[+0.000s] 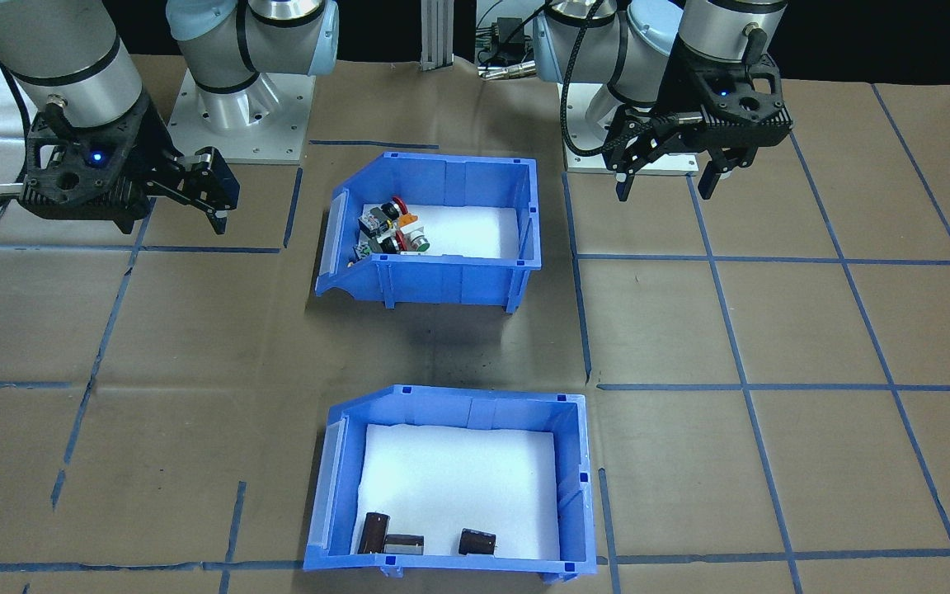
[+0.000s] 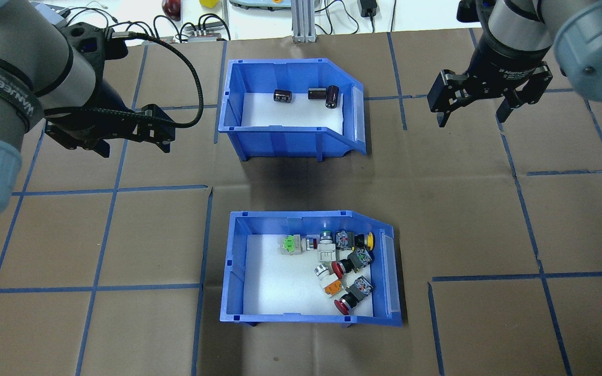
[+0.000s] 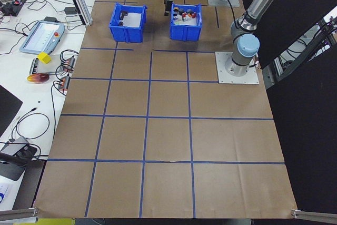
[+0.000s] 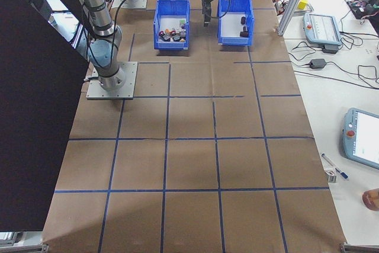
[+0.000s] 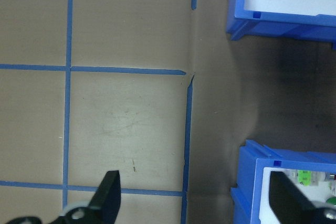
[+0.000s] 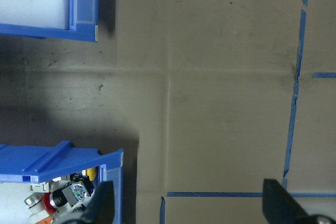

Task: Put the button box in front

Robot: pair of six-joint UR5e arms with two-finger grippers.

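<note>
We see a brown table [image 2: 437,219] with blue tape lines and two blue bins in a row down its middle. The button box [image 2: 238,282] sits nearer the robot, the other bin [image 2: 238,112] beyond it. Both grippers, left [image 2: 134,141] and right [image 2: 473,107], hover open and empty, well apart from it. We judge it stiff, light and smooth-walled; a side wall's rim suits a pinch. The loose switches [image 2: 343,266] may slide if tipped.
</note>
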